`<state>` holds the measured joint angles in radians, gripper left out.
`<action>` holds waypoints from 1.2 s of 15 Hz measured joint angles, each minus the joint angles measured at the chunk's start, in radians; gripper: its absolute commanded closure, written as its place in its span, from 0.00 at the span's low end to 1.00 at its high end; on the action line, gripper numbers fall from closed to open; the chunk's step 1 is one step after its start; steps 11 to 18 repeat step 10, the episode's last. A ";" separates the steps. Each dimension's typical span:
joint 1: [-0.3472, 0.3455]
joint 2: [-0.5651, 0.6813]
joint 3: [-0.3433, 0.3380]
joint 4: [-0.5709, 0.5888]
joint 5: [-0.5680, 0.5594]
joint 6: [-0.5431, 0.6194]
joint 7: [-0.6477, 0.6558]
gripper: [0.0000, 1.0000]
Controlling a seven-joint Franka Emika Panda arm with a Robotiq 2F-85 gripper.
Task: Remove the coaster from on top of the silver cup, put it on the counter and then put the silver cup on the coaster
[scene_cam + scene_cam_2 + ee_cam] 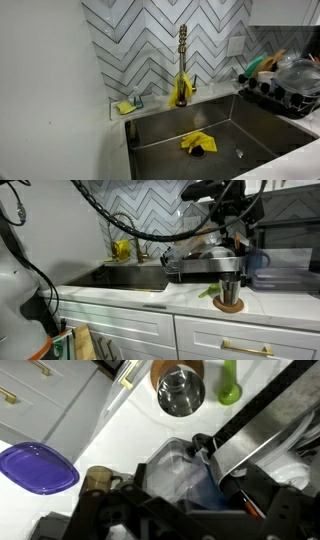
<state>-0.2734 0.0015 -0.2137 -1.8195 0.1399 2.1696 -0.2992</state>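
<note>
The silver cup (230, 288) stands upright on the round brown coaster (230, 306) on the white counter, to the right of the sink. In the wrist view I look down into the cup (181, 391), with the coaster's rim (157, 374) showing around it. My gripper (237, 246) hangs above the dish rack behind the cup, clear of it. In the wrist view its dark fingers (180, 500) are spread wide at the bottom edge and hold nothing. The cup and coaster are out of view in the exterior view that faces the sink.
A green utensil (209, 291) lies beside the coaster. A dish rack (205, 258) with a clear container (175, 475) stands behind the cup. A purple lid (36, 468) lies on the counter. The sink (210, 135) holds a yellow cloth (197, 143).
</note>
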 measured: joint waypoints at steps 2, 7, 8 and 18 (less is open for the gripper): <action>0.011 -0.038 0.001 -0.024 -0.077 -0.006 0.108 0.00; 0.019 -0.093 0.003 -0.052 -0.174 -0.072 0.286 0.00; 0.019 -0.099 0.003 -0.053 -0.176 -0.088 0.299 0.00; 0.019 -0.106 0.003 -0.055 -0.176 -0.096 0.307 0.00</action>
